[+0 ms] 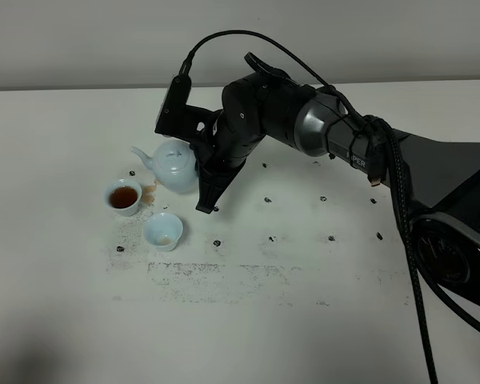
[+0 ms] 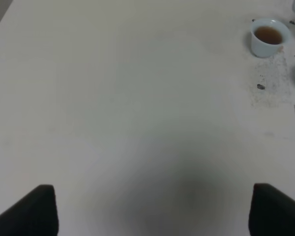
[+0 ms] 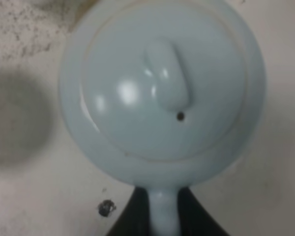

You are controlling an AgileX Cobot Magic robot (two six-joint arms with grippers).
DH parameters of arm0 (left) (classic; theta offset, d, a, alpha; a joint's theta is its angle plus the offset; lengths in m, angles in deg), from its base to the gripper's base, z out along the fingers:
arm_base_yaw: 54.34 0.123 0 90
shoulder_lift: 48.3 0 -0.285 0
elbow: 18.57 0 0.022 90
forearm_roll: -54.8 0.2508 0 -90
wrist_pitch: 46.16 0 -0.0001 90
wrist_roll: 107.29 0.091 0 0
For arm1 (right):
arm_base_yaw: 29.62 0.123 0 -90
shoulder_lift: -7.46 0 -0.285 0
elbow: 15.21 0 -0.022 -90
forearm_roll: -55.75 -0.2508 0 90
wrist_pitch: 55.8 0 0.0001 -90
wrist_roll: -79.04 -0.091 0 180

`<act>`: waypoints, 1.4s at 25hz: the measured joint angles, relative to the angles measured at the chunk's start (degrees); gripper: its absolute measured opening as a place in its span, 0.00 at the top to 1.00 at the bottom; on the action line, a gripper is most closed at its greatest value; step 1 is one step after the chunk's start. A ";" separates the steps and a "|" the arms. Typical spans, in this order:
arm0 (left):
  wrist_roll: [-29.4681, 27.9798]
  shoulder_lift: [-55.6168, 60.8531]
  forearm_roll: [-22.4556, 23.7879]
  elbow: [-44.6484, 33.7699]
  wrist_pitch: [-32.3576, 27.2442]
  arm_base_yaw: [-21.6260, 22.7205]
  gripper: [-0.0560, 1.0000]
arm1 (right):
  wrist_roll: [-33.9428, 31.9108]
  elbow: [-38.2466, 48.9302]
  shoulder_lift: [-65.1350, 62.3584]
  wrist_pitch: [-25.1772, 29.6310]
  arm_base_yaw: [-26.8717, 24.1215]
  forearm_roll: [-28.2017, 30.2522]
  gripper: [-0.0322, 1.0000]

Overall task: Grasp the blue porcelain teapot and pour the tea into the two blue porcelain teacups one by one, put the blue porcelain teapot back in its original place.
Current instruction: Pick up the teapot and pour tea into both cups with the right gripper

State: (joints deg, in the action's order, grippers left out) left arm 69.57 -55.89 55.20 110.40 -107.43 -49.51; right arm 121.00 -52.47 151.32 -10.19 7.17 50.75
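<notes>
- Black fingers of the left gripper (image 2: 150,211) stand wide apart with nothing between them. It hangs over bare table (image 2: 113,98), well off to the left of the blue porcelain teapot (image 1: 174,166), and does not show in the overhead view.
- Left of the teapot and slightly nearer the camera sits the filled teacup (image 1: 124,196), brown tea inside. A small tea stain (image 1: 150,190) lies between it and the teapot.
- In front of the teapot, just past the spout side, stands the second teacup (image 1: 163,231), upright and pale inside; at most a trace of liquid, as far as I can tell.
- The teapot itself is upright with its lid (image 3: 162,83) on. Its long axis runs left to right in the overhead view: spout (image 1: 140,154) to the left, handle (image 3: 163,216) to the right. Whether its base touches the table I cannot tell.
- The right gripper (image 1: 208,188) is clamped on that handle, from the teapot's right side.
- The coming pour likely turns on this: the spout aims left, while the unfilled cup lies forward of the teapot, so the spout must swing towards it. The right arm is the nearer one and already has the grip.
</notes>
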 joint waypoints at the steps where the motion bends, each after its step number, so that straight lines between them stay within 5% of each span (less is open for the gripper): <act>1: 0.00 0.00 0.00 0.00 0.00 0.00 0.24 | 0.00 0.00 0.00 0.00 0.00 0.00 0.93; 18: 0.00 0.00 0.00 0.00 0.00 0.00 0.24 | 1.25 0.00 1.31 -0.26 0.00 0.43 0.93; 28: 0.00 0.00 0.00 0.00 -0.04 0.00 0.24 | 1.20 0.39 -10.06 12.15 -1.43 5.00 0.93; 35: 0.00 0.00 0.00 0.00 -0.04 0.00 0.24 | 0.94 14.01 -20.72 8.70 -2.46 5.97 0.93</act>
State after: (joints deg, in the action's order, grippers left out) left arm 69.57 -55.89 55.20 110.40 -107.47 -49.51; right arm 121.94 -38.46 130.60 -1.49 4.72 56.72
